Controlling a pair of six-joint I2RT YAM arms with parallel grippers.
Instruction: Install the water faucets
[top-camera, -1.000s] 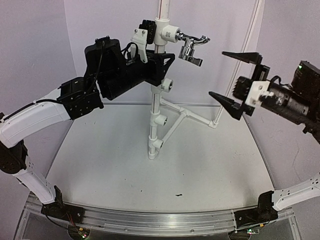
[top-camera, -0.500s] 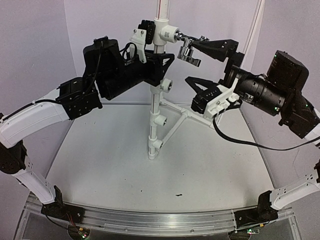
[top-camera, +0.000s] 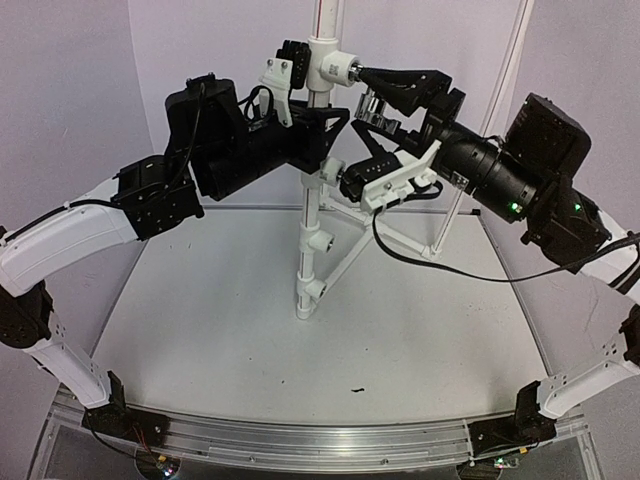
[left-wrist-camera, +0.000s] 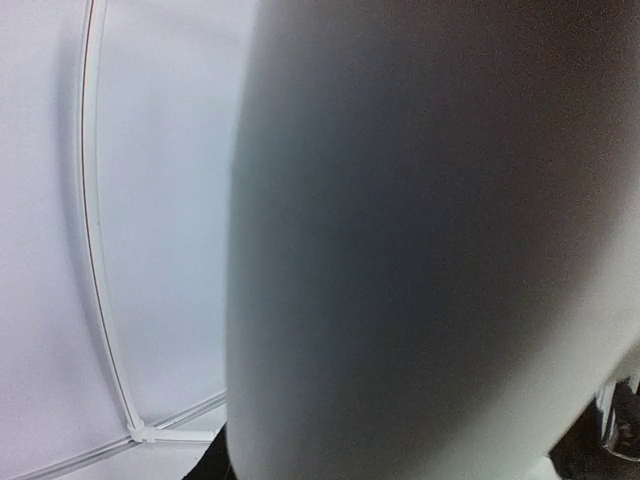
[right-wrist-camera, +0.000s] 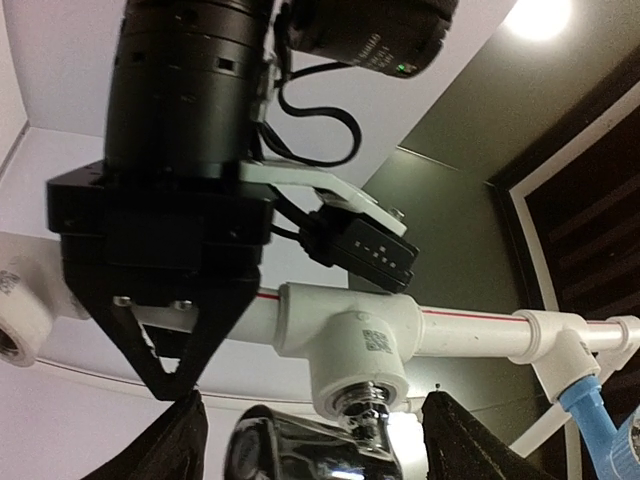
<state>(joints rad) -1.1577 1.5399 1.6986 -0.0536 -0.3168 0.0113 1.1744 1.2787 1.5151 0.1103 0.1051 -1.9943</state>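
Note:
A chrome water faucet (top-camera: 372, 108) is screwed by its threaded stub into the top white tee (top-camera: 335, 68) of the upright white pipe stand (top-camera: 308, 215). My right gripper (top-camera: 350, 127) is open, with one finger above and one below the faucet, not closed on it. In the right wrist view the faucet (right-wrist-camera: 310, 450) sits between the fingertips (right-wrist-camera: 452, 440) under the tee (right-wrist-camera: 365, 335). My left gripper (top-camera: 318, 125) is shut in front of the pipe just below the tee. The left wrist view shows mostly the blurred white pipe (left-wrist-camera: 430, 250).
Several more white tees (top-camera: 335, 170) with dark openings sit lower on the stand. A diagonal brace pipe (top-camera: 350, 255) runs to the back right. A thin white frame pole (top-camera: 505, 70) stands behind my right arm. A blue fitting (right-wrist-camera: 600, 410) shows at right.
My right arm has swung in from the right, and its open jaws now straddle the faucet. The left arm has not moved.

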